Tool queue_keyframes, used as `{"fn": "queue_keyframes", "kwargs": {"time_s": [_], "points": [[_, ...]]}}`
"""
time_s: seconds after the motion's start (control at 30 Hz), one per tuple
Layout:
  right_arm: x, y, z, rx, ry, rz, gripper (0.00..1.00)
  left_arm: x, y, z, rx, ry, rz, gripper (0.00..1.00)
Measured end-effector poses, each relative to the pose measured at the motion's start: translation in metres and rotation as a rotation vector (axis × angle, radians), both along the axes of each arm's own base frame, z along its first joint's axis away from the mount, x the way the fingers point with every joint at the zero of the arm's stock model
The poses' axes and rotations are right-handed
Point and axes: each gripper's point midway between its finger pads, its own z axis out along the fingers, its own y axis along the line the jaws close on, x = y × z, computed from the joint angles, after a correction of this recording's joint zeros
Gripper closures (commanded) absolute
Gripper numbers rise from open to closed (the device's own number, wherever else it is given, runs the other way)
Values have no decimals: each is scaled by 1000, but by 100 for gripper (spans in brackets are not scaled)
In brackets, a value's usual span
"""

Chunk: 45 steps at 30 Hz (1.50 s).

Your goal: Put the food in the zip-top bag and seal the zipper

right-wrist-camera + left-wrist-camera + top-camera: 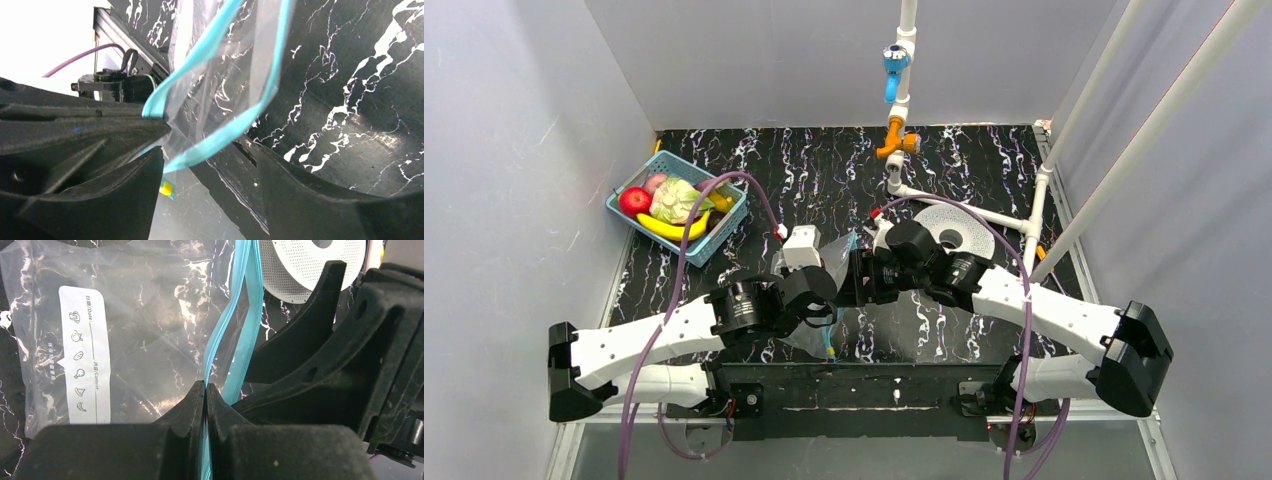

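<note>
The clear zip-top bag (836,252) hangs between my two grippers at mid-table, its white label (85,355) facing the left wrist camera. My left gripper (206,387) is shut on one lip of the teal zipper (235,325). The mouth gapes, its two teal lips apart (210,40). My right gripper (200,150) stands open, with the other lip of the zipper running between its fingers, not pinched. The food lies in the blue basket (722,235) at the back left: a red apple (634,201), a yellow banana (674,230) and other pieces. I see no food in the bag.
A white perforated disc (954,228) lies just behind the right gripper. A white pipe frame with orange and blue fittings (896,140) rises at the back centre. Grey walls close in the left, back and right sides.
</note>
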Motion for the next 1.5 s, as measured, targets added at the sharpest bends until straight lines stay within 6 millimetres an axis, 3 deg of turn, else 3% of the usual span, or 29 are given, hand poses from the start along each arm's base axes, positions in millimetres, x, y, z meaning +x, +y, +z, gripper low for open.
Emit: {"fn": "queue_keyframes", "kwargs": {"time_s": [0.33, 0.37, 0.47, 0.6, 0.7, 0.9, 1.2, 1.33, 1.37, 1.5], "points": [[-5, 8, -3, -131, -97, -40, 51, 1, -1, 10, -44, -16, 2, 100], [-5, 7, -6, -154, -105, -46, 58, 1, -1, 11, -45, -18, 2, 100], [-4, 0, -12, -219, -139, -56, 99, 2, 4, 13, -33, -26, 11, 100], [3, -12, -14, -284, -222, -72, 99, 0, 21, 20, -20, -41, 29, 100], [6, -20, -4, -307, -301, -70, 99, -4, 36, 28, -27, -50, 36, 100], [6, -6, 40, -253, -440, -27, 99, -8, 45, 44, -50, -71, 15, 77], [8, 9, 65, -243, -510, 18, 99, -4, 34, 35, 45, -61, -19, 56], [5, 13, 74, -228, -528, 32, 99, -3, 34, 34, 65, -67, -30, 69], [5, 13, 75, -225, -531, 35, 97, -3, 35, 35, 69, -75, -36, 92], [5, 12, 73, -244, -543, 32, 86, -4, 36, 40, 58, -89, -55, 100]]}}
